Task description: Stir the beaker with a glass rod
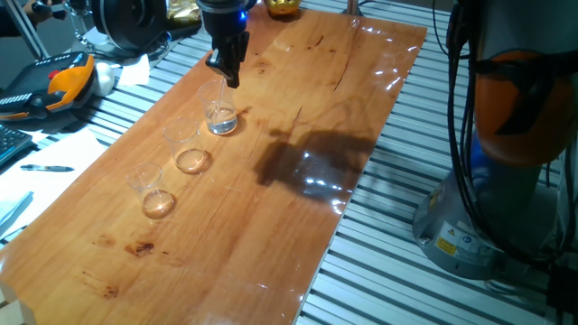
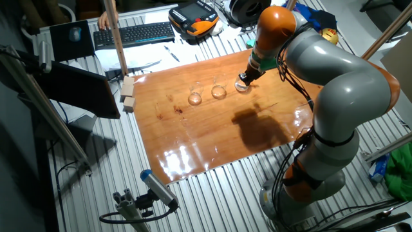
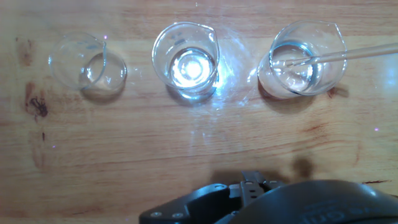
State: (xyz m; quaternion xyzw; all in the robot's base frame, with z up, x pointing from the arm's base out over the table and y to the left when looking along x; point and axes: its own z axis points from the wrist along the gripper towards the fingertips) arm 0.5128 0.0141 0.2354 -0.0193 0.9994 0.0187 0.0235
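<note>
Row of glass: 3 small clear beakers stand in a line on the wooden table [image 1: 298, 135], spaced apart, none touching. In the hand view they run left to right.

Left beaker [image 3: 87, 65]: looks empty, apart from the work.

Middle beaker [image 3: 186, 59]: catches a bright glare on its bottom; nothing stands in it.

The beaker [image 3: 305, 59]: the right one in the hand view, and in one fixed view the one with the pale silvery bottom [image 1: 221, 113], nearest the arm. It stands upright on the wood, so it is probably left free because the rod only needs to move inside it.

The glass rod [image 3: 348, 55]: a thin clear stick coming in from the right edge of the hand view, slanting over the rim, its tip inside the beaker. In one fixed view it can just be made out.

Gripper [image 1: 228, 65]: hangs well above the beaker's rim, fingers pointing down. They look drawn together, pinching the rod's top.

Stage: rod already in the beaker; my judgement is that stirring is in hand or about to begin.

Risk: a wide circle could knock the rod against the thin wall and tip the light beaker.
</note>
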